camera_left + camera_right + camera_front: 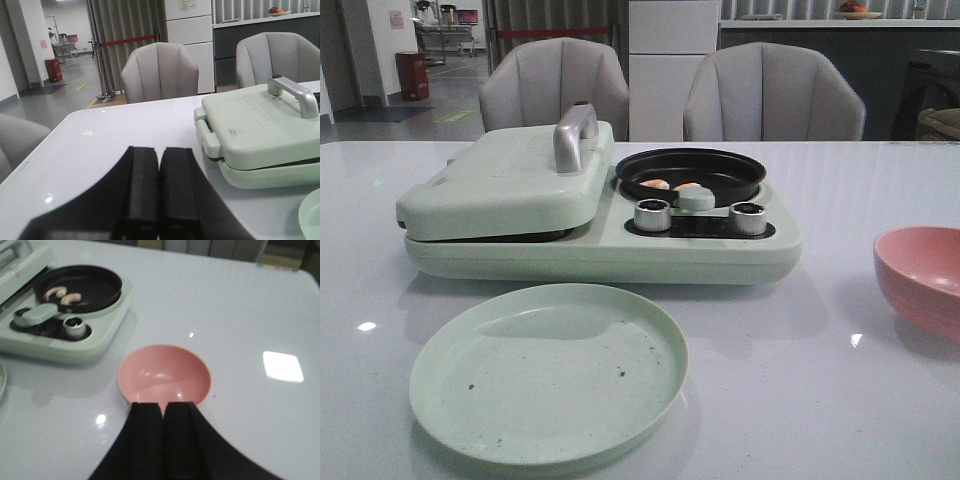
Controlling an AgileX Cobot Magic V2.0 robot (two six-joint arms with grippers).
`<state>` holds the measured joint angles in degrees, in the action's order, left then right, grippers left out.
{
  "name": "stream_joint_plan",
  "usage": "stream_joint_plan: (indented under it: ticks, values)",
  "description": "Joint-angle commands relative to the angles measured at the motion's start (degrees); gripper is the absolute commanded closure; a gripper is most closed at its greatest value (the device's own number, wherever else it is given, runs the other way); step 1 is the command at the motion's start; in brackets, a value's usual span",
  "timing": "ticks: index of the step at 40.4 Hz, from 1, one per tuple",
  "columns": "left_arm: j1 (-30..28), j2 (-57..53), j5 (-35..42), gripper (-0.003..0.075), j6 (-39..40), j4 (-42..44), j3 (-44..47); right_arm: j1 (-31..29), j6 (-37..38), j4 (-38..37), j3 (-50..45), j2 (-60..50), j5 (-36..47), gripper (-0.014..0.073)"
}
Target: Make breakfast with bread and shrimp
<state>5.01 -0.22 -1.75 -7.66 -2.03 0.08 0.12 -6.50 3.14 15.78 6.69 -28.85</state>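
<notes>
Glossy white counter [880,180]; we list shrimp [670,185] in the black pan [691,172], bread unseen under the shut lid [505,180]. Both pincers [159,200] [163,440] pressed together, empty. Risk: shrimp overcooking.

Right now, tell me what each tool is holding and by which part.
Nothing is held. The left tool is shut on nothing beside the sandwich maker, and the right tool is shut empty in the air short of the pink bowl.
</notes>
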Motion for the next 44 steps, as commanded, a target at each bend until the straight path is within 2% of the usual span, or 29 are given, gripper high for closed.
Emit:
stream_joint_plan:
  ticks: [1, 6, 13, 35, 44]
  values:
    - [0.4, -1.3, 5.6, 0.0619, 0.7, -0.6, 0.3, -1.8, -0.3, 0.3, -3.6, -3.4, 12.7, 0.0559]
    - [0.4, -1.3, 5.6, 0.0619, 0.7, -0.6, 0.3, -3.7, -0.3, 0.5, -10.2, -8.2, 21.0, 0.0559]
    - [0.4, -1.3, 5.6, 0.0619, 0.7, -0.6, 0.3, -4.4, -0.3, 2.4, -16.5, -8.5, 31.8, 0.0559]
    - [0.4, -1.1, 5.6, 0.0619, 0.7, -0.6, 0.3, 0.1, -0.3, 3.6, -16.4, -8.6, 32.7, 0.0559]
    - [0.4, -1.1, 5.6, 0.0619, 0.7, -0.6, 0.3, -0.2, -0.3, 3.6, -16.4, -8.6, 32.7, 0.0559]
